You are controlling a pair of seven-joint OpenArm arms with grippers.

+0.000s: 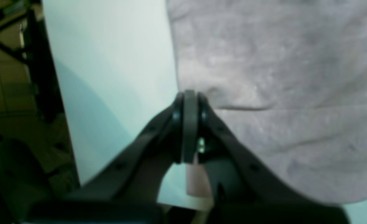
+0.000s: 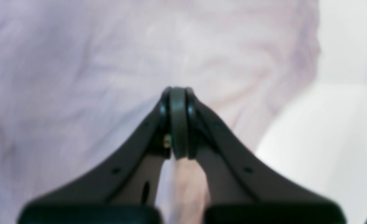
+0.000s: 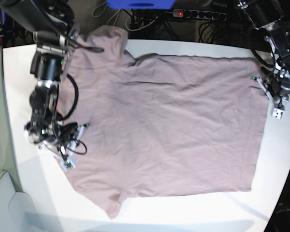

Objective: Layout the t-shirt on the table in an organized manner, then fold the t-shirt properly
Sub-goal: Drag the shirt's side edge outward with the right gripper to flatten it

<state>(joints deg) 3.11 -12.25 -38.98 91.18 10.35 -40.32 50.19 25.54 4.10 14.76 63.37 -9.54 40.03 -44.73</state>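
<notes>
Item: t-shirt (image 3: 169, 125), plain dusty mauve-pink, short-sleeved, soft fabric. Spread flat and nearly full-width across the table (image 3: 150, 215), lying sideways in the base view: shoulders and sleeves toward that view's left, hem toward its right. One sleeve reaches the far left corner, the other points to the near edge. Light creases run across the chest; the body lies otherwise smooth. No print, logo or legible writing shows on the cloth in any view; no label can be made out.

Support: table, smooth white top, bare margin visible along the near edge and both ends. In the left wrist view the shirt's straight edge (image 1: 276, 93) borders bare white tabletop (image 1: 109, 77).

Right gripper (image 3: 67, 162): at the shoulder end of the shirt, at the cloth's edge. In its wrist view the jaws (image 2: 178, 93) are pressed together over blurred pink fabric (image 2: 77, 77); whether cloth is pinched between them cannot be told.

Left gripper (image 3: 278, 108): at the hem end, just beside the shirt's edge. Jaws closed tip to tip (image 1: 189, 96), at the fabric border; any hold on cloth cannot be told.

Surroundings: dark power strip (image 3: 195, 14) with a red lit switch and loose cables beyond the far edge; a blue object (image 3: 140, 4) at the top of the view.
</notes>
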